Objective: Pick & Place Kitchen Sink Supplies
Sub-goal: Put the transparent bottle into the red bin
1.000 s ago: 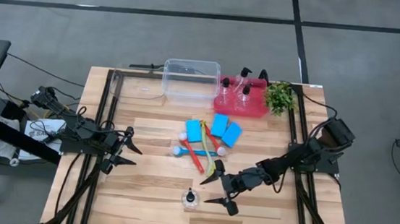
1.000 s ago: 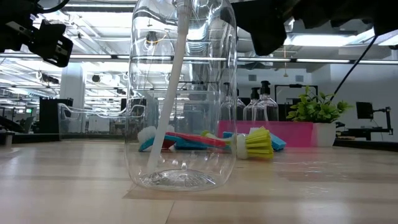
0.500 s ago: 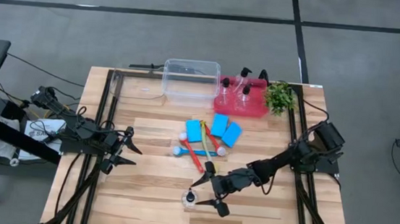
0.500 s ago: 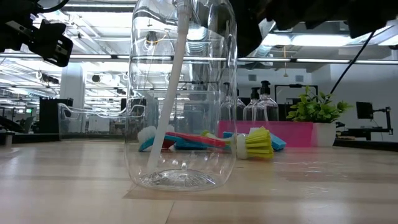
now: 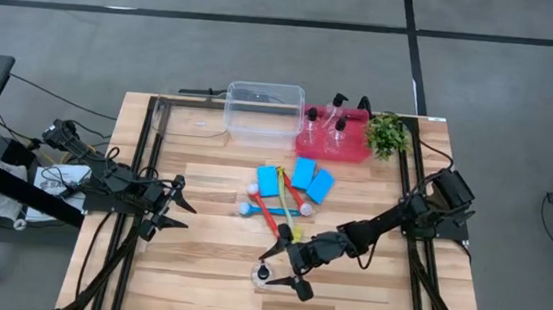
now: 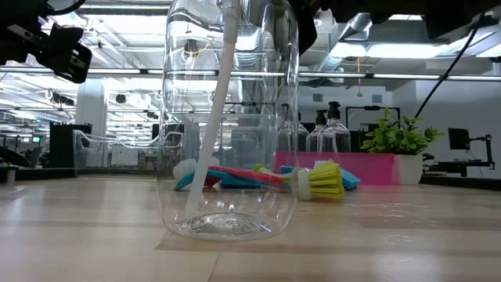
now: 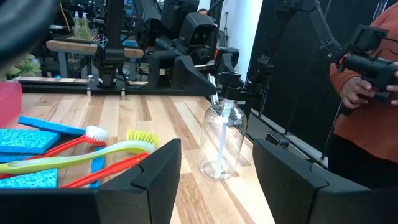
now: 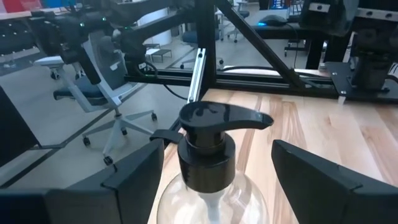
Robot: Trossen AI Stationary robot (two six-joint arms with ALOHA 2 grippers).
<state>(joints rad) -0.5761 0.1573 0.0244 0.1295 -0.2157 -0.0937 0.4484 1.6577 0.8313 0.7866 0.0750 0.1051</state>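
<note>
A clear bottle with a black pump top stands upright on its base near the table's front edge. It fills the low view as bottle. My right gripper is open at pump height, pointing level from the table's right. One finger stands on each side of the pump top with a gap, touching nothing. Blue sponges and red, blue and yellow-green brushes lie mid-table. My left gripper waits open at the left.
A clear tub stands at the far edge, and beside it a red tray holding more pump bottles. A small green plant sits at the far right. A person stands beyond the table's front edge.
My right gripper has moved level toward the table's left, up to the bottle, so that its open fingers now flank the pump top. The bottle has stayed where it was.
</note>
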